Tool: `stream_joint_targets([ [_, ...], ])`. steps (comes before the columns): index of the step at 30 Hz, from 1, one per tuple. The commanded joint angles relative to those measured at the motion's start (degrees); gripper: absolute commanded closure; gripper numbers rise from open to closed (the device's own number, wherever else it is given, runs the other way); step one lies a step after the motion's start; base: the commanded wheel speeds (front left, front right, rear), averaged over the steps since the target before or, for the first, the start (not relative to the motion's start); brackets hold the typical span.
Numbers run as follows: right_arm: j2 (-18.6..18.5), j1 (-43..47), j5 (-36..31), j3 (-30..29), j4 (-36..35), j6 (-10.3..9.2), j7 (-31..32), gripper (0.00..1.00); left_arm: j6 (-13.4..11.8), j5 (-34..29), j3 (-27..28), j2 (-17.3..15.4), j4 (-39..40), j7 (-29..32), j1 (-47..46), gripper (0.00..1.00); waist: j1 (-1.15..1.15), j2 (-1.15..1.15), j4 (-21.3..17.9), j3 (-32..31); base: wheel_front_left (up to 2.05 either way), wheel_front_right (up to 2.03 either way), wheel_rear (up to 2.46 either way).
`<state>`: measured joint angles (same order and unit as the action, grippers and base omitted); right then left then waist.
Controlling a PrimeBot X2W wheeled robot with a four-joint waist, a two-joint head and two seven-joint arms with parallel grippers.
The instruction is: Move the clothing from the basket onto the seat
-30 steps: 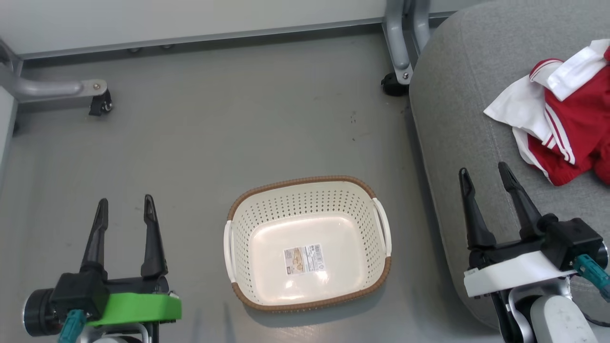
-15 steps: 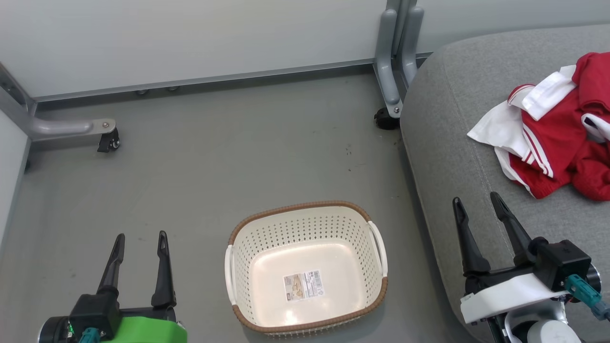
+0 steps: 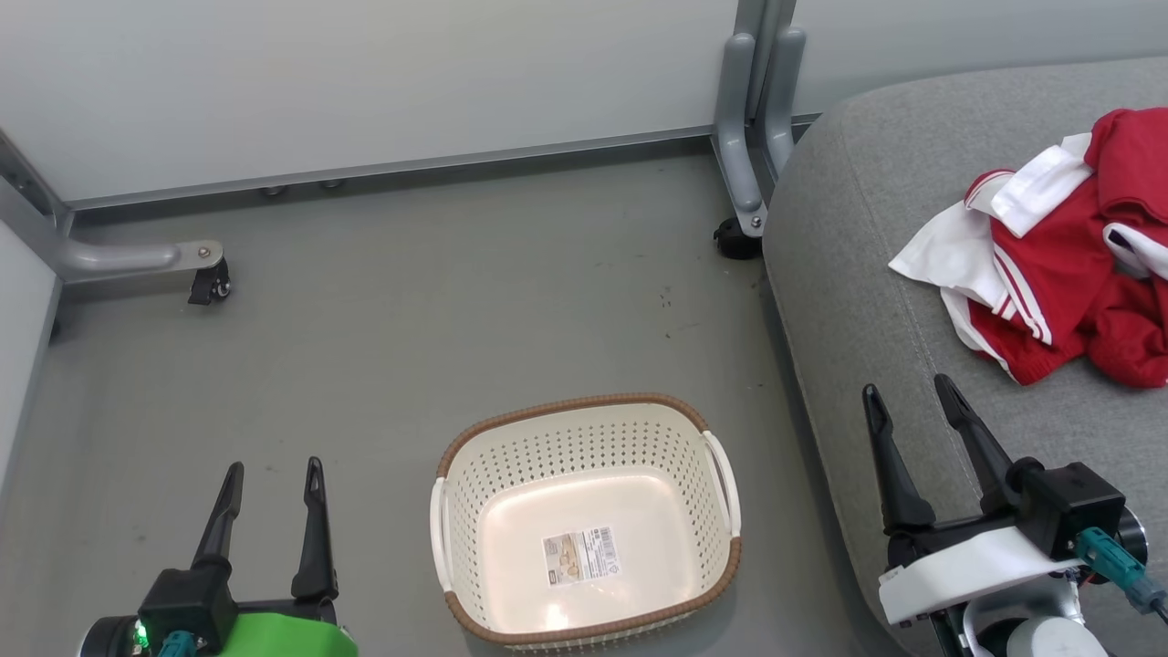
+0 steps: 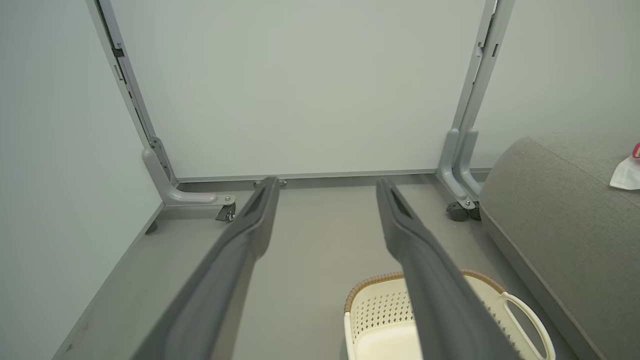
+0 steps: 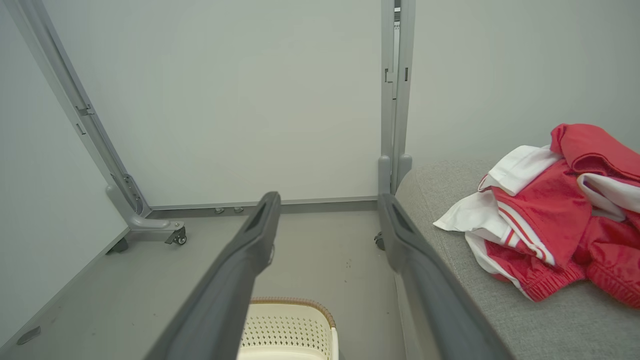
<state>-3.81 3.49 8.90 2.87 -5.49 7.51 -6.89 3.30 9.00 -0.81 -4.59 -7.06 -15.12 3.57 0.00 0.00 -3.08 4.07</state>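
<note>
Softly crumpled red clothing (image 3: 1058,283), rounded fabric seat (image 3: 867,228), perforated basket (image 3: 584,402)

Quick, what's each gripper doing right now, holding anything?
Left gripper: open, holding nothing.
Right gripper: open, holding nothing.

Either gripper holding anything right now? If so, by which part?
Nothing held. Left gripper and right gripper are both open and empty; the clothing lies on the seat, apart from both.

Grey floor (image 3: 411,319): basket (image 3: 566,447) standing on it. Seat (image 3: 849,255): red-white clothing (image 3: 1049,283) heaped on top.
</note>
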Motion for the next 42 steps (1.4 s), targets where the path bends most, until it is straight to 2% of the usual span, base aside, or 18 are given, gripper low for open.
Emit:
stream_joint_targets([
  [1, 0.2, 0.9, -0.5, 0.0, -0.2, -0.04, 0.1, 0.00, 0.3, -0.7, 0.2, 0.1, -0.1, 0.0, -0.1, 0.00, 0.00, 0.00, 0.0, 0.0, 0.00, 0.00, 0.00],
  [11, 0.2, 0.7, -0.3, -0.4, -0.1, -0.05, 0.4, 0.00, 0.9, -1.2, 1.0, 0.7, -1.0, 0.0, -0.9, 0.00, 0.00, 0.00, 0.4, -0.1, 0.00, 0.00, 0.00],
  [12, 0.0, 0.1, -0.3, -0.2, 0.2, 0.01, 0.3, 1.00, 0.7, -1.0, 0.8, 0.4, -1.0, 0.0, -0.1, 1.00, 0.00, 0.00, 0.4, -0.1, 0.00, 0.00, 0.00],
  [15, 0.0, 0.2, 0.3, 0.0, 1.3, 0.01, 0.2, 1.00, 0.7, -0.4, 0.8, 0.5, -2.4, 0.3, -0.2, 1.00, 0.00, 0.00, 0.4, -0.1, 0.00, 0.00, 0.00],
  [28, -0.8, -1.6, 16.0, -0.5, 4.4, 0.00, 1.6, 1.00, 1.3, 14.2, 2.1, 0.7, -3.3, 4.1, -2.0, 1.00, 0.00, 0.00, 0.7, -0.5, 0.00, 0.00, 0.00],
  [42, -1.3, -3.3, 29.8, -1.1, 7.2, 0.00, 2.9, 1.00, 1.9, 27.4, 3.0, 0.8, -3.9, 7.4, -3.5, 1.00, 0.00, 0.00, 1.0, -0.9, 0.00, 0.00, 0.00],
])
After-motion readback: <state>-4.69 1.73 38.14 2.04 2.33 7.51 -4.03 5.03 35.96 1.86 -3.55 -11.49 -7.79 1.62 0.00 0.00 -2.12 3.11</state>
